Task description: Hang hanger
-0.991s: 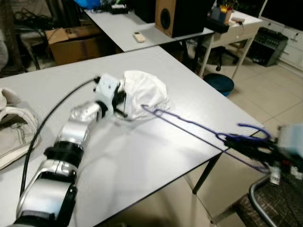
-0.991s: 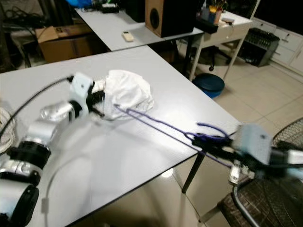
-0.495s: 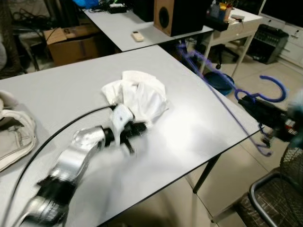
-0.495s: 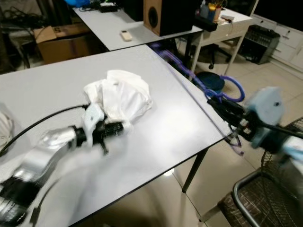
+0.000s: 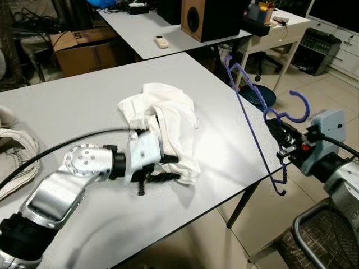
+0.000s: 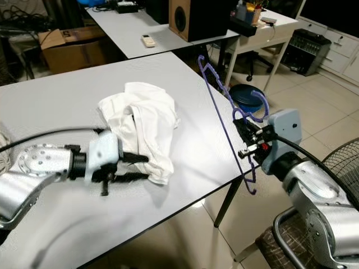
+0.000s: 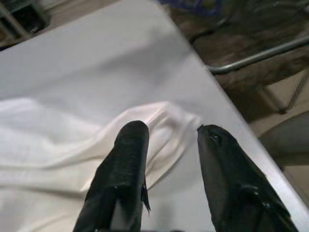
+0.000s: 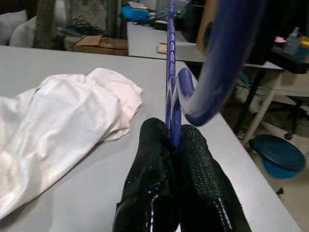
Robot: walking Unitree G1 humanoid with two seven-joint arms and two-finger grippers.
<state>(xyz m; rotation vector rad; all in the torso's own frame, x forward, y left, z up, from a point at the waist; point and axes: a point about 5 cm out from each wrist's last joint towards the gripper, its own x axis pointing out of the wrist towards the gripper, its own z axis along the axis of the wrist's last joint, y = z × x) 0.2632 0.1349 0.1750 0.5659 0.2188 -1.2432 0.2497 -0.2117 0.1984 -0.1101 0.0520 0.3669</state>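
The right hand (image 6: 245,136) pinches the purple hanger (image 6: 224,112) just beyond the table's (image 6: 185,78) right edge. The left hand (image 5: 162,168), fingers spread, rests at the white cloth (image 5: 165,120). Carrying seems in hand; next needs a rail.

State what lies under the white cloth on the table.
The white cloth lies crumpled on the grey table; bare tabletop shows around it. The left claw reaches its near edge. Anything beneath its folds is covered.
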